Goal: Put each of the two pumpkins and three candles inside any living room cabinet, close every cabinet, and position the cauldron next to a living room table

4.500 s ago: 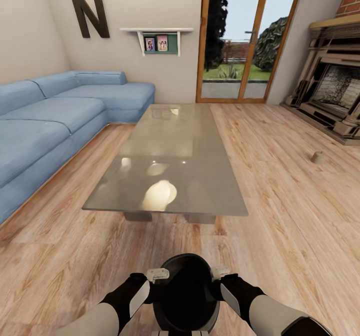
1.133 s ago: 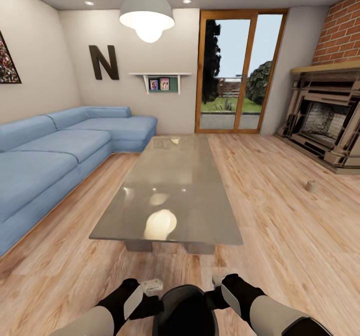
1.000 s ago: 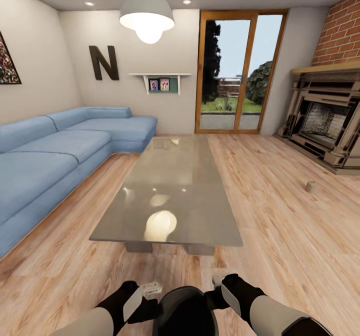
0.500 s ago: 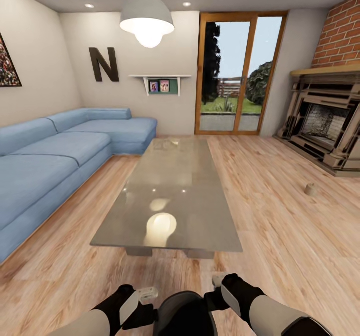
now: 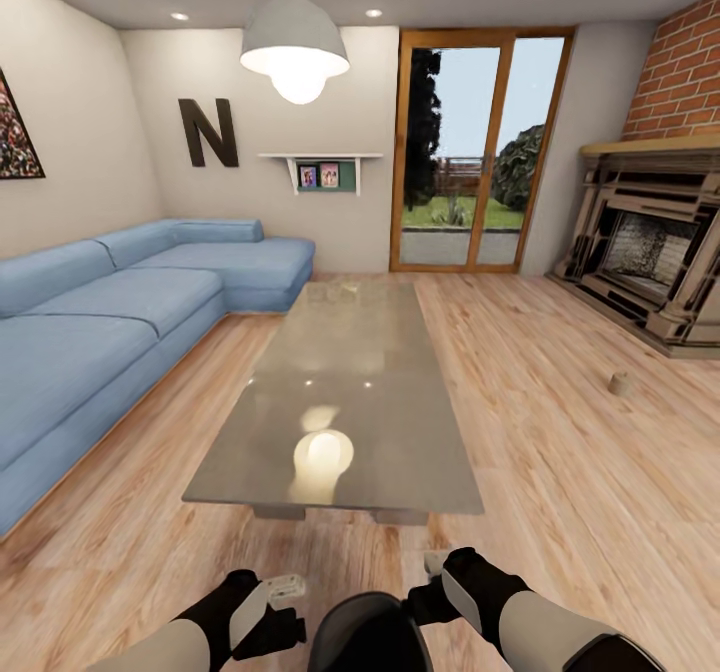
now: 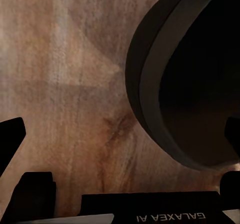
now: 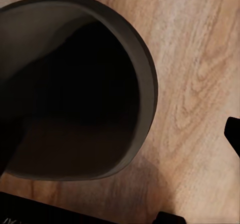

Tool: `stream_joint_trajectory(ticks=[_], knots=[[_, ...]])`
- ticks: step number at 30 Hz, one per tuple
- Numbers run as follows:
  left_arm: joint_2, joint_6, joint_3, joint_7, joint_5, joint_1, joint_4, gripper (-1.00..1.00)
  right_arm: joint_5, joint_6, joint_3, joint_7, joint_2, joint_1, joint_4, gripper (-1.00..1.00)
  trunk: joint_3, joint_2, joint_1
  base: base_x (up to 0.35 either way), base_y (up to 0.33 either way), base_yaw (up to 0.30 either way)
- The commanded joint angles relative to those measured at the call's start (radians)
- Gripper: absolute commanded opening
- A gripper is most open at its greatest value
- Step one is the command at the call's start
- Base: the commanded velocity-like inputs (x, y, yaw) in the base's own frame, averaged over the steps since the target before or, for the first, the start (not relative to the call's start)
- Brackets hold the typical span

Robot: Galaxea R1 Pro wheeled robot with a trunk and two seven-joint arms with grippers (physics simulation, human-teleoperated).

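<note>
cauldron point(image 5: 372, 634) btwn grippers, near table point(image 5: 350, 392)

Both arms reach forward low, forearms converging. Left tool point(image 5: 283, 589) sits off to the side, fingers spread wide in the left wrist view, the cauldron's rim showing between them. Right tool point(image 5: 432, 564) looks spread too, though one finger is hidden.
</note>
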Motion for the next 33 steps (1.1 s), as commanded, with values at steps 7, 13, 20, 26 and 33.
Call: stream_joint_trajectory(ticks=[7, 13, 20, 26, 33], knots=[[0.013, 0.003, -0.006, 0.007, 0.011, 0.003, -0.002, 1.0, -0.008, 0.004, 0.008, 0.0, -0.001, -0.001, -0.001, 1.0, 0.021, 0.049, -0.027, 0.0, 0.0, 0.0], [0.019, 0.003, -0.006, 0.007, 0.011, 0.004, -0.001, 1.0, -0.008, 0.004, 0.007, 0.0, -0.001, -0.001, -0.001, 1.0, 0.04, 0.091, -0.05, 0.0, 0.0, 0.0], [0.022, 0.003, -0.006, 0.007, 0.011, 0.006, -0.001, 1.0, -0.008, 0.004, 0.008, 0.0, 0.0, -0.001, -0.001, 1.0, 0.062, 0.14, -0.077, 0.0, 0.0, 0.0], [0.023, 0.003, -0.006, 0.008, 0.011, 0.006, -0.001, 1.0, -0.008, 0.003, 0.007, 0.001, 0.0, -0.001, -0.001, 1.0, 0.081, 0.182, -0.1, -0.072, 0.0, 0.0], [0.023, 0.003, -0.006, 0.009, 0.011, 0.007, -0.001, 1.0, -0.008, 0.003, 0.006, 0.0, 0.0, -0.001, -0.001, 1.0, 0.103, 0.231, -0.127, -0.273, 0.0, 0.0]])
